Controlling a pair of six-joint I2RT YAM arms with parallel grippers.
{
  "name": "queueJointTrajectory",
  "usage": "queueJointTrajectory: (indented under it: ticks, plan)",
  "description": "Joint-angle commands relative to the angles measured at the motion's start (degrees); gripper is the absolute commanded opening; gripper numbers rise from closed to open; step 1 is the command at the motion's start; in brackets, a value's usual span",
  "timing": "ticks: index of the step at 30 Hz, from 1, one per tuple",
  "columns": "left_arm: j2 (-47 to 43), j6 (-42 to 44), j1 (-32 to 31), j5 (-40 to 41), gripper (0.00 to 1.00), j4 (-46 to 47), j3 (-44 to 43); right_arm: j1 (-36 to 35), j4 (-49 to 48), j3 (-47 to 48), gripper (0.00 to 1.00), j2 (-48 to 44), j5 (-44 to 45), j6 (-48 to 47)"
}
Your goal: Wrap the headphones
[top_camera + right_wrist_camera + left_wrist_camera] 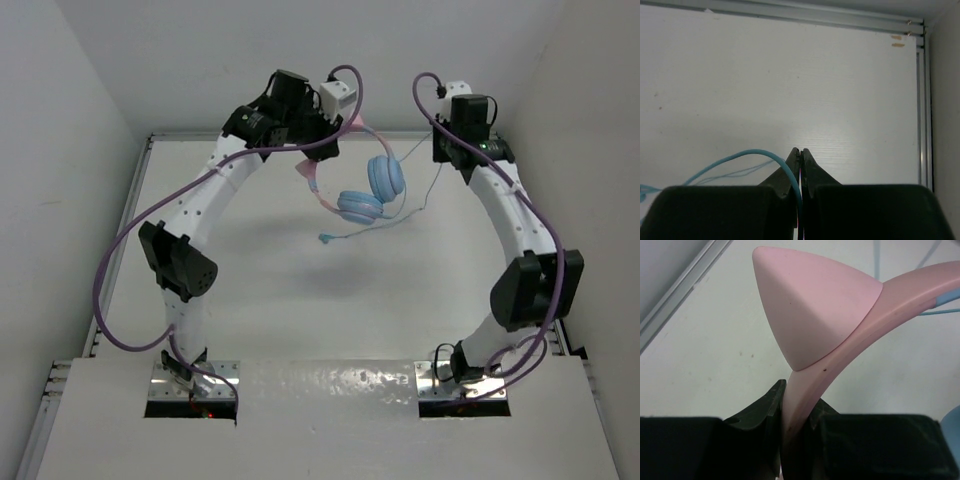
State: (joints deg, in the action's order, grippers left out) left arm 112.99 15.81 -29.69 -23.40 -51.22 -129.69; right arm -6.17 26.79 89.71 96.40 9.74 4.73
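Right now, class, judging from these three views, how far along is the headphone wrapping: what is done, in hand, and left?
Done: both grasps. The left gripper is shut on the headphones at the pink headband, holding them up. In hand: the right gripper pinches the teal cable. Left: all the wrapping; the cable shows no turns around headband or cups, and its plug end hangs loose.

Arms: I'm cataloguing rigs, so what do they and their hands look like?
The left arm and right arm have white links, black joint blocks and a thick purple cable each. The left hand and right hand have black wedge-shaped fingers.
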Motion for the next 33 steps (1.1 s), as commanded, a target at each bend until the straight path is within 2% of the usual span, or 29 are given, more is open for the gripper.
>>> queueJointTrajectory:
  ticks: [1,6,11,15,19,24,29,31,33]
  plan:
    - [-3.04,-3.68,-0.1,9.13,0.0,3.58,2.68,-0.07,-5.78,0.81,0.0,-8.85,-2.61,-2.08]
    - [-0.93,-4.74,-0.1,16.54,0.0,3.59,4.97,-0.24,-6.13,4.15,0.0,-15.62,-11.3,-4.29]
    - [2.67,-3.16,-0.19,19.0,0.0,1.22,4.79,-0.15,-7.18,11.53,0.0,-17.03,-11.14,-6.4]
    - [5.48,1.32,-2.47,19.18,0.0,-2.21,4.8,-0.15,-10.26,16.19,0.0,-15.37,-11.14,-6.14]
    - [6.98,4.66,-5.19,14.19,0.0,-5.03,5.15,-0.15,-10.27,24.43,0.0,-10.1,-12.28,-5.17]
    - [7.77,6.68,-10.29,13.56,0.0,-4.41,3.05,-0.15,-8.85,31.48,0.0,-3.25,-13.87,-2.01]
    - [8.12,9.66,-11.7,6.8,0.0,-6.87,-0.56,-0.15,-9.39,28.86,0.0,-0.87,-10.18,-6.21]
    - [8.12,12.73,-12.93,2.24,0.0,-9.41,-1.79,-0.15,-9.91,26.31,0.0,-0.25,-10.09,-5.27]
    - [8.04,14.15,-14.16,1.17,0.0,-11.44,-2.15,-0.15,-10.78,24.02,0.0,0.19,-10.26,-3.0]
